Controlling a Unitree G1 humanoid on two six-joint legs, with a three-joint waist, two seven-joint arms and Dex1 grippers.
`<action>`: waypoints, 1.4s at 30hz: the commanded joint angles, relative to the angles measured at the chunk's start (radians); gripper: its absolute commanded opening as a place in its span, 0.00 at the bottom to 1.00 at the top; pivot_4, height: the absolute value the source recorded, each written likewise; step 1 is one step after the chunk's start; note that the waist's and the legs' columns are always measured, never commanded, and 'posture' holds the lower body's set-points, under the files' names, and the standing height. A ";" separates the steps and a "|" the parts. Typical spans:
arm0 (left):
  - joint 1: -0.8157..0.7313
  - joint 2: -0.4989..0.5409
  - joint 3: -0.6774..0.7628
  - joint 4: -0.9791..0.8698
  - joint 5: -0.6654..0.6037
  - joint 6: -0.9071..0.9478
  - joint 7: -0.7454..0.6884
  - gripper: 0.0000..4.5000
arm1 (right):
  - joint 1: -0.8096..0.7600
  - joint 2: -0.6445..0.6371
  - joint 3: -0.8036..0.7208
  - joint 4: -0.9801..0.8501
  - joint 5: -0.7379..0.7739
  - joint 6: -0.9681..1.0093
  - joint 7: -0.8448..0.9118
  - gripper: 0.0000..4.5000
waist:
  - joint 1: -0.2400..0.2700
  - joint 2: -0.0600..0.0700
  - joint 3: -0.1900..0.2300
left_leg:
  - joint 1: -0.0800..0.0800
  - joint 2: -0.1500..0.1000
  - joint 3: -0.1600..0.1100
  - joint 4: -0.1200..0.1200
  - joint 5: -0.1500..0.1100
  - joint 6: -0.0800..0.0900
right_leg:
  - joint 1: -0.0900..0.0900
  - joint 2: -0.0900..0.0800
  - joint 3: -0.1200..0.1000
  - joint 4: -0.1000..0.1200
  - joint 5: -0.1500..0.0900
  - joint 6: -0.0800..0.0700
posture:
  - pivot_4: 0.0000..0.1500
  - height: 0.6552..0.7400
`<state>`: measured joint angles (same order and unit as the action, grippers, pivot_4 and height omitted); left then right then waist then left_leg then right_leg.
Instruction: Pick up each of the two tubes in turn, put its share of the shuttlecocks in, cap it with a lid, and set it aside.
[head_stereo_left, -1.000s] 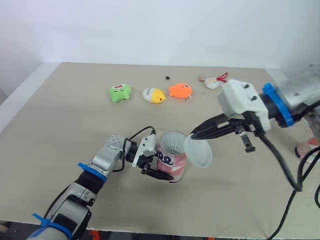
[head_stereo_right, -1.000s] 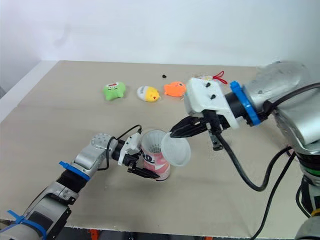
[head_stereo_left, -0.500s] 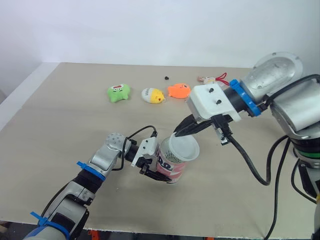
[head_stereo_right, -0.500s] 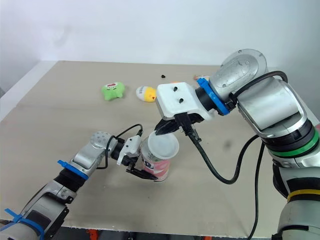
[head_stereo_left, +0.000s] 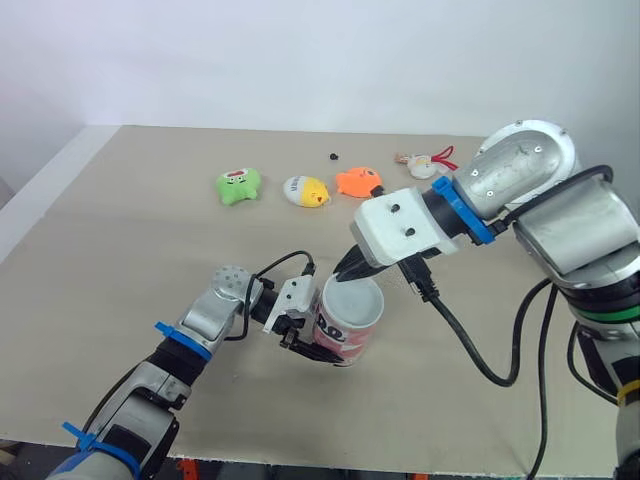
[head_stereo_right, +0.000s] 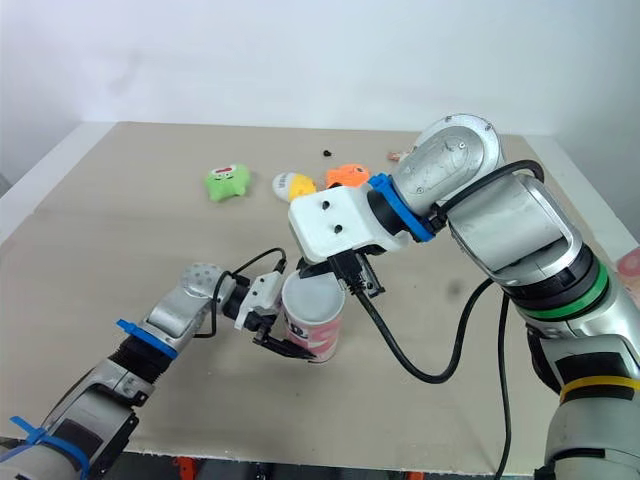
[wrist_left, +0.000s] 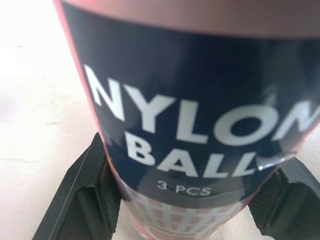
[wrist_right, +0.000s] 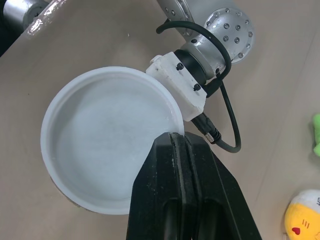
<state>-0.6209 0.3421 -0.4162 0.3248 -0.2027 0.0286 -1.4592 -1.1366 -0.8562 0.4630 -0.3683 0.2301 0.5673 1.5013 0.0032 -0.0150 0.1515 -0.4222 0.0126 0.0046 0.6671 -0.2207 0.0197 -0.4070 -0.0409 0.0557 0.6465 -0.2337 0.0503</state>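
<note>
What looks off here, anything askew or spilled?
Nothing spilled or damaged. The white lid sits on the tube, its rim pinched by the right gripper; the left gripper clamps the tube. Whether the lid is seated flush, I can't tell. Off-task: a green toy, yellow toy and orange toy lie beyond.

- A beige table (head_stereo_left: 120, 230) carried everything, with a white wall (head_stereo_left: 300, 60) behind its far edge.
- A yellow egg-shaped toy (head_stereo_left: 308, 190) lay toward the far side of the table.
- A green toy (head_stereo_left: 239, 186) lay near the yellow toy, on its left.
- An orange toy (head_stereo_left: 359, 181) lay just beside the yellow toy, on its right.
- A small black object (head_stereo_left: 334, 156) sat beyond the yellow toy, slightly to its right.
- A white-and-red trinket (head_stereo_left: 428, 162) lay well to the right of the yellow toy, past the orange one.
</note>
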 joint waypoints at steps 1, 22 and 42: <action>0.037 0.022 -0.065 0.080 0.097 0.016 0.018 0.63 | -0.003 -0.012 0.009 -0.019 -0.031 -0.025 0.027 0.02 | 0.000 0.000 0.000 | 0.000 0.000 0.000 0.000 0.000 0.000 | 0.000 0.000 0.000 0.000 0.000 0.000 | 1.00 1.00; 0.050 0.032 -0.052 0.048 0.072 0.043 0.033 0.63 | 0.063 -0.010 0.199 0.067 -0.236 -0.255 0.113 0.02 | 0.000 -0.007 -0.022 | 0.017 0.000 0.001 -0.006 -0.001 -0.002 | 0.009 -0.003 0.001 -0.001 -0.006 0.003 | 1.00 1.00; 0.053 0.008 -0.039 0.048 0.069 0.056 0.069 0.63 | -0.099 -0.054 0.401 0.124 0.006 -0.232 0.113 0.02 | 0.005 -0.011 -0.028 | 0.017 -0.002 0.000 -0.015 -0.005 -0.007 | 0.007 -0.016 -0.010 -0.002 -0.013 -0.006 | 1.00 1.00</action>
<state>-0.5965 0.3309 -0.4332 0.3238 -0.1999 0.0591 -1.4324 -1.2853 -0.9007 0.7113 -0.2377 0.2481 0.3586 1.5476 0.0082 -0.0256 0.1233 -0.4049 0.0103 0.0051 0.6525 -0.2254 0.0132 -0.3992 -0.0566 0.0460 0.6443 -0.2465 0.0445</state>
